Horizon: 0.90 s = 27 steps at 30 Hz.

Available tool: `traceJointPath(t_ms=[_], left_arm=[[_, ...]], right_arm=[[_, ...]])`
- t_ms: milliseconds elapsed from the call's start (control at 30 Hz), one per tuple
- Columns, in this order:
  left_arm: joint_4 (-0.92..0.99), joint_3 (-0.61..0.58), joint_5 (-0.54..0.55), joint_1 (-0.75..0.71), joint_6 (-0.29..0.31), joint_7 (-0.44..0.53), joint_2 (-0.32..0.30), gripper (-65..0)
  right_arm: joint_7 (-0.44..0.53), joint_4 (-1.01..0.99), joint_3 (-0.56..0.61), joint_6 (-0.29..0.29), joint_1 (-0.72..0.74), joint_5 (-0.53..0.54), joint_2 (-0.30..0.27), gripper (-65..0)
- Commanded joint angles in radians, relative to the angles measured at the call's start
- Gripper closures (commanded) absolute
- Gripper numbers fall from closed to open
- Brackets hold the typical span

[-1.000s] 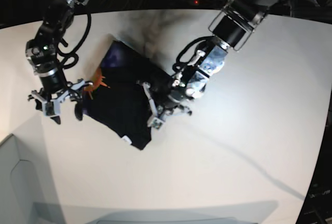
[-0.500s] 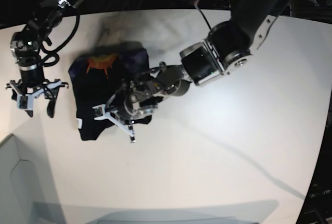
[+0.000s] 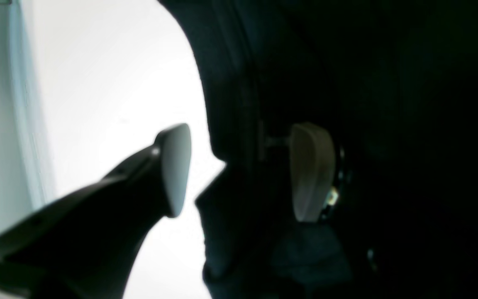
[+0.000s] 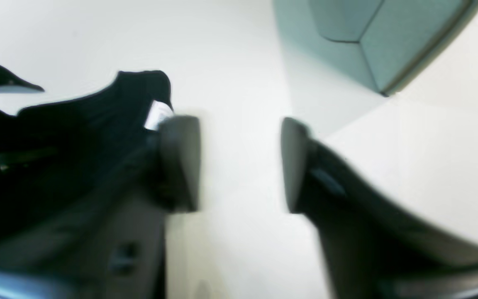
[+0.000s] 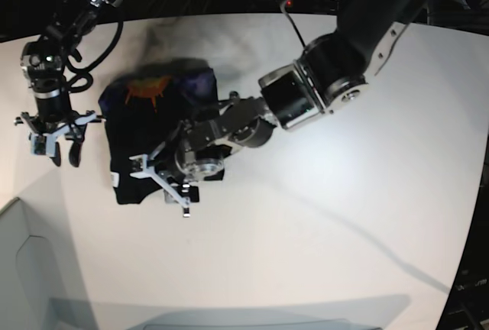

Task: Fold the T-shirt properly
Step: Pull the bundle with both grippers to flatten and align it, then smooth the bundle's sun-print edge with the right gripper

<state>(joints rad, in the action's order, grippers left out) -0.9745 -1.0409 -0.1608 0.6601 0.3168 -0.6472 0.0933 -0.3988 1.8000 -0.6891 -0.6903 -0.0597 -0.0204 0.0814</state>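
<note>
The T-shirt (image 5: pixel 157 135) serves as the landmark: a folded black bundle lying on the white table (image 5: pixel 344 215), toward the table's far left part in the base view.

Left of the T-shirt in that view, clear of its edge, hangs the right tool (image 5: pixel 52 137), pointing down at the bare table. Its wrist view shows the two fingers (image 4: pixel 181 162) standing apart with only white table between them, so it is released and grasps nothing. Just beyond one finger there lies a corner of the black cloth with the small white tag (image 4: pixel 157 115).

On the T-shirt itself, near its far edge, an orange sun print (image 5: pixel 147 89) shows beside a purple patch (image 5: pixel 197 84).

At the T-shirt's near edge sits the left tool (image 5: pixel 166 179), its arm reaching in from the right across the cloth. In the left wrist view its pads (image 3: pixel 175 166) are spread: one hangs over the white table just off the hem, the other lies against dark cloth, with a fold of the T-shirt (image 3: pixel 239 104) between them. The pads are parted and not clenched on the cloth.
</note>
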Motion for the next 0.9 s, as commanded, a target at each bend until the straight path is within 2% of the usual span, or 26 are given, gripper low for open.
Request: traceJointPath(t_ms=[0, 67, 167, 300, 433, 533, 633, 733, 867], left_arm=[[-0.056, 0.047, -0.021, 0.039, -0.017, 0.013, 0.000, -36.7], [-0.140, 0.121, -0.046, 0.037, -0.017, 0.011, -0.025, -36.7], [-0.249, 0.221, -0.081, 0.000, -0.017, 0.004, -0.074, -36.7], [-0.453, 0.382, -0.121, -0.079, -0.017, -0.087, -0.149, -36.7], [-0.671, 0.560, -0.124, -0.239, -0.017, -0.165, -0.264, -36.7], [-0.779, 0.726, -0.124, -0.376, -0.017, -0.194, -0.318, -36.7], [-0.838, 0.910, -0.124, -0.497, -0.017, -0.196, -0.341, -36.7], [-0.877, 1.118, -0.118, -0.589, -0.017, -0.196, -0.335, -36.7], [-0.880, 1.315, -0.116, -0.655, -0.015, -0.196, -0.312, -36.7]], right_arm=[[0.027, 0.022, -0.001, -0.008, 0.011, 0.018, 0.010, -11.8], [0.027, 0.053, -0.001, -0.008, 0.004, 0.018, 0.027, 0.0], [0.027, 0.106, 0.001, -0.008, -0.018, 0.018, 0.070, -0.1], [0.027, 0.172, 0.050, -0.008, -0.093, 0.020, 0.076, 0.0], [0.027, 0.171, 0.098, -0.008, -0.173, 0.020, 0.076, 0.0], [0.031, 0.125, 0.099, -0.008, -0.213, 0.020, 0.076, 0.0], [0.036, 0.044, 0.093, -0.008, -0.222, 0.020, 0.076, 0.0], [0.036, -0.042, 0.090, -0.008, -0.222, 0.020, 0.076, 0.0], [0.036, -0.093, 0.090, -0.008, -0.240, 0.020, 0.076, 0.0]])
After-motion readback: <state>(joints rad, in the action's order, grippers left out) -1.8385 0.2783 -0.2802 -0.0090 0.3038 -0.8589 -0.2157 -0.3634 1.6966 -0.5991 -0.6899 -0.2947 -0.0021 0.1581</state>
